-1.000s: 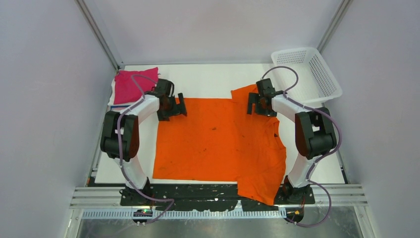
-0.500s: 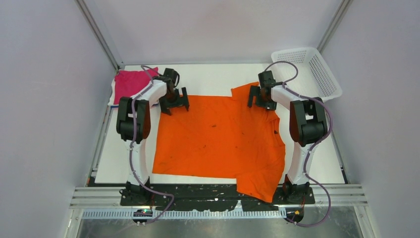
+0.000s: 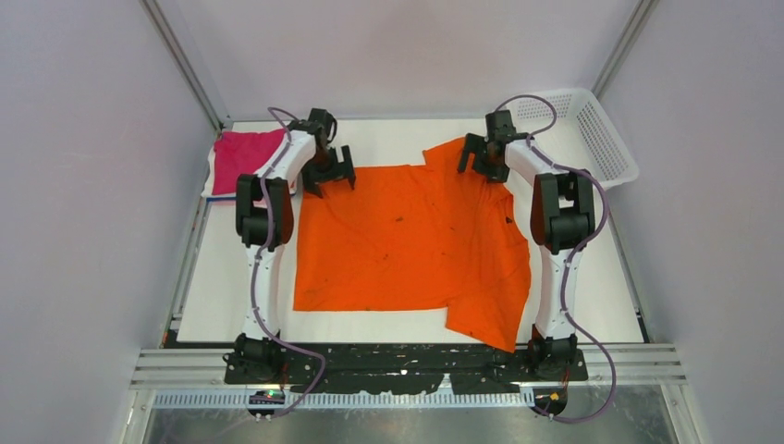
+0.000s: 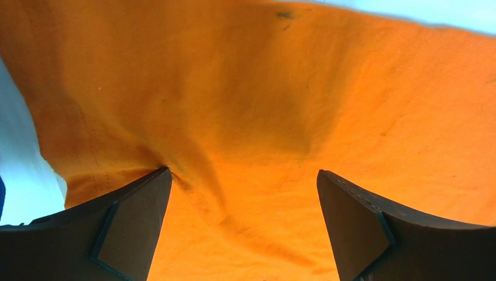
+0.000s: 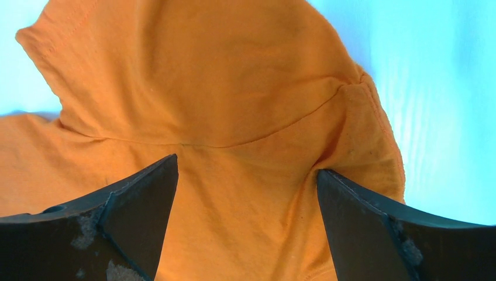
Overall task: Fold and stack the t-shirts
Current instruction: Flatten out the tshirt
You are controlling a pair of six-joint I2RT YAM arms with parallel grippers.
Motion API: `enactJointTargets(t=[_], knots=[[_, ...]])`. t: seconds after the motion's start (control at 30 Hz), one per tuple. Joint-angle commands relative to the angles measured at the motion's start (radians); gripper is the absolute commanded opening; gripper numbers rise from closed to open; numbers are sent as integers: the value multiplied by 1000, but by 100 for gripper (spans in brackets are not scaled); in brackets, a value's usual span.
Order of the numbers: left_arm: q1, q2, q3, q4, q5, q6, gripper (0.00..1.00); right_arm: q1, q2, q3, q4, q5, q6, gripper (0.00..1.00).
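The bright orange t-shirt [image 3: 407,240] lies spread on the white table [image 3: 388,139], with its sleeve end at the right and its near right corner hanging past the front edge. My left gripper [image 3: 329,176] is open, with its fingertips down on the shirt's far left corner [image 4: 245,117]. My right gripper [image 3: 481,162] is open on the far right sleeve [image 5: 234,88]. In both wrist views the cloth puckers against one fingertip. The left wrist view shows its gripper [image 4: 243,171] with cloth across the wide gap, as does the right wrist view [image 5: 247,165]. A magenta-pink t-shirt [image 3: 238,155] lies folded at the far left.
The white lattice basket [image 3: 592,139] stands at the far right corner, close to my right arm. Grey walls close in the table on the left, right and far sides. The black base rail [image 3: 407,361] runs along the near edge.
Both grippers have moved toward the far edge, and the orange shirt has slid that way with them. Its near edge has drawn back from the table's front. Both arms are stretched out further.
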State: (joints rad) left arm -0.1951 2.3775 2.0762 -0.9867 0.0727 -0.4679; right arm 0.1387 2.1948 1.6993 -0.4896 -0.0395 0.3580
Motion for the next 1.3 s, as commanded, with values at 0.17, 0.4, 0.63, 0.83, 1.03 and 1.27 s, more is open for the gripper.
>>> enactJointTargets(t=[0.17,0.4,0.63,0.83,1.03,1.27], knots=[[59,72,156,11,81,-54,100,-32,99,178,7,-30,59,95],[72,110,224,56,83,-81,100,-62,84,128,25,54,141,95],[72,128,240,112,141,-76,100,-80,-17,-52,104,124,199,95],[66,112,241,155,182,-62,100,-79,-70,-107,120,181,204,95],[46,-9,236,177,174,-36,100,-61,-100,-49,186,34,74,95],[0,-274,107,185,124,20,100,-28,-204,-60,245,-199,-2,95]])
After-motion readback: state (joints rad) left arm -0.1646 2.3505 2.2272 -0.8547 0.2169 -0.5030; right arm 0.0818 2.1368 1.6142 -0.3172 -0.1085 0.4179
